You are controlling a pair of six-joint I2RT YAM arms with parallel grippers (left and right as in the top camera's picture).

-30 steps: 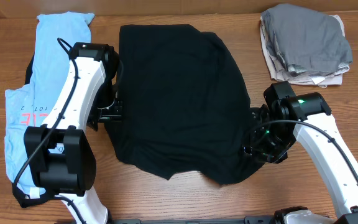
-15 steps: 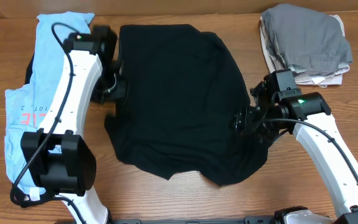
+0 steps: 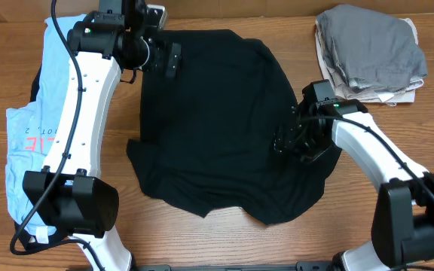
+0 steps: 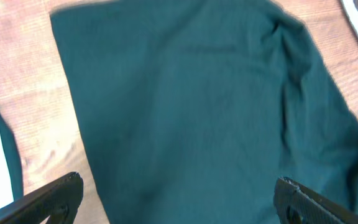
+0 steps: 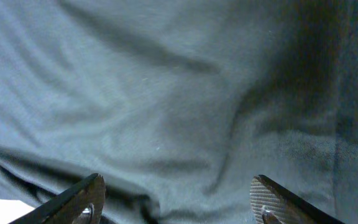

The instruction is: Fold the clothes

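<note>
Left claw (image 3: pixel 170 59) wide, empty, at shirt (image 3: pixel 217 120) far-left corner | right claw (image 3: pixel 283 143) apart, empty, over right edge | I judge long axis far-to-near.

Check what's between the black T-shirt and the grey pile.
Bare wooden table in the overhead view; black T-shirt and grey pile don't touch.

Under left arm (image 3: pixel 89 98), light blue garment (image 3: pixel 19 169) part hidden; beige garment (image 3: pixel 325 66) mostly under grey garment (image 3: pixel 371 45).

One black T-shirt (image 3: pixel 217 128), one light blue printed shirt (image 3: pixel 27 135), one grey garment (image 3: pixel 371 47), one beige garment (image 3: pixel 386 96)
</note>
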